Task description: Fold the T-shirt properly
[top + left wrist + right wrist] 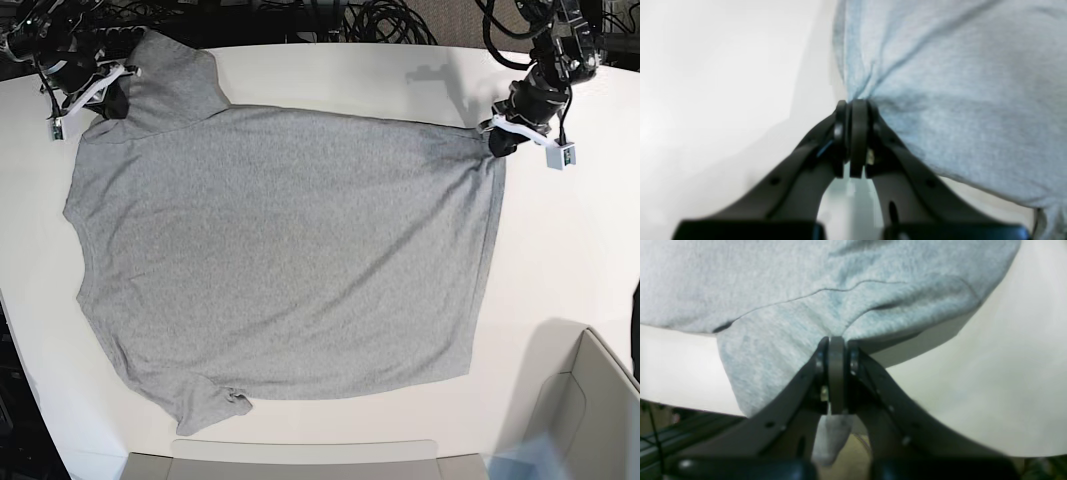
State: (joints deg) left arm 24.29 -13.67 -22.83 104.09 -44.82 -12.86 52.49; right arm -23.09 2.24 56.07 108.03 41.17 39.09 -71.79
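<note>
The large heather-grey cotton T-shirt (280,250) lies spread flat, plain side up, across the white table (300,70). Left gripper (497,143), upper right of the base view, is clamped on a shirt corner. Right gripper (112,98), upper left, pinches the shirt at its sleeve edge.

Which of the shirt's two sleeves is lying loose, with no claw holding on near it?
The sleeve at the bottom of the base view lies loose. The other sleeve, at top left, has the right gripper pinching the T-shirt beside it.

No legible text or markings anywhere.
</note>
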